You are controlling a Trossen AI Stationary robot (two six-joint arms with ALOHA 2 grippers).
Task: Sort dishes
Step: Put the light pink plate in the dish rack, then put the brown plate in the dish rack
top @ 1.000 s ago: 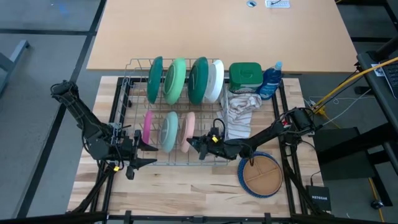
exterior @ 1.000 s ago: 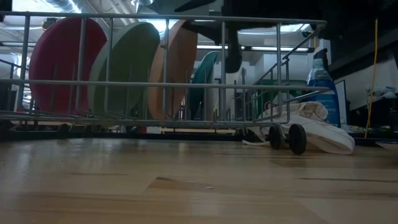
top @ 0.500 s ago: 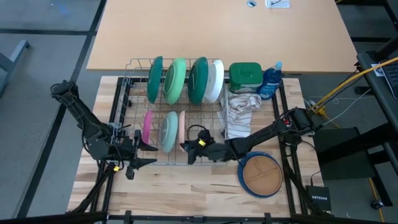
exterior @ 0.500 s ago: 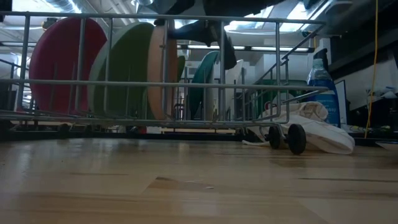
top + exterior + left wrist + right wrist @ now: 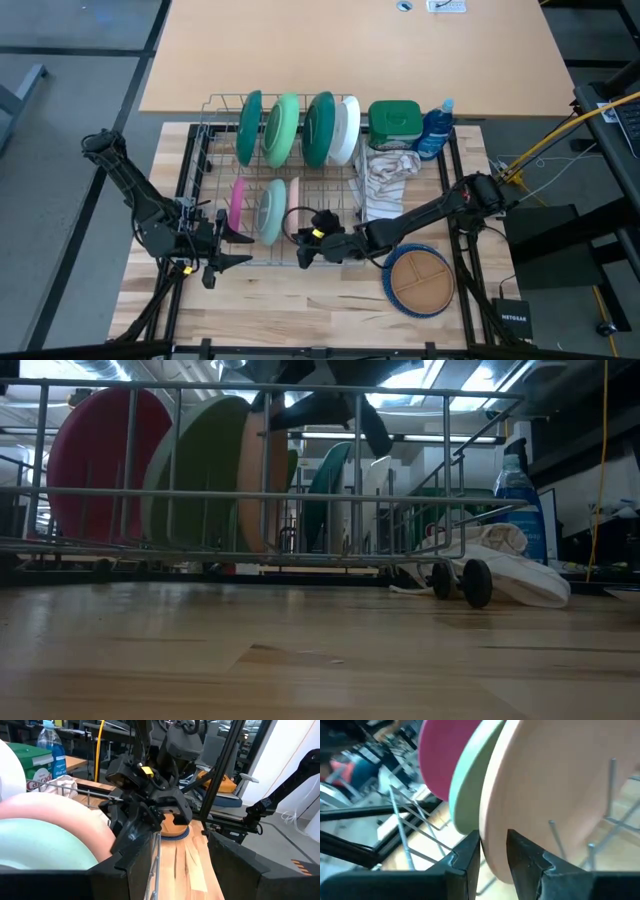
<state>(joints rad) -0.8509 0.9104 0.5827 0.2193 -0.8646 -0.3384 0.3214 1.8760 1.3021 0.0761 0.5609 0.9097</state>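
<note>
- Since a second ago, right gripper (image 5: 297,247) has pushed the peach plate (image 5: 293,203) upright in the rack (image 5: 216,102), jaws pinching its rim.
- Left gripper (image 5: 232,248) waits beside the rack, jaws spread.

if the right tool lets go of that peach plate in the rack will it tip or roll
Probably stays: the peach plate stands on edge between rack wires, beside the pale teal plate. It looks rigid, so it shouldn't flex. The right tool pinches its smooth rim, which may be slippery.
</note>
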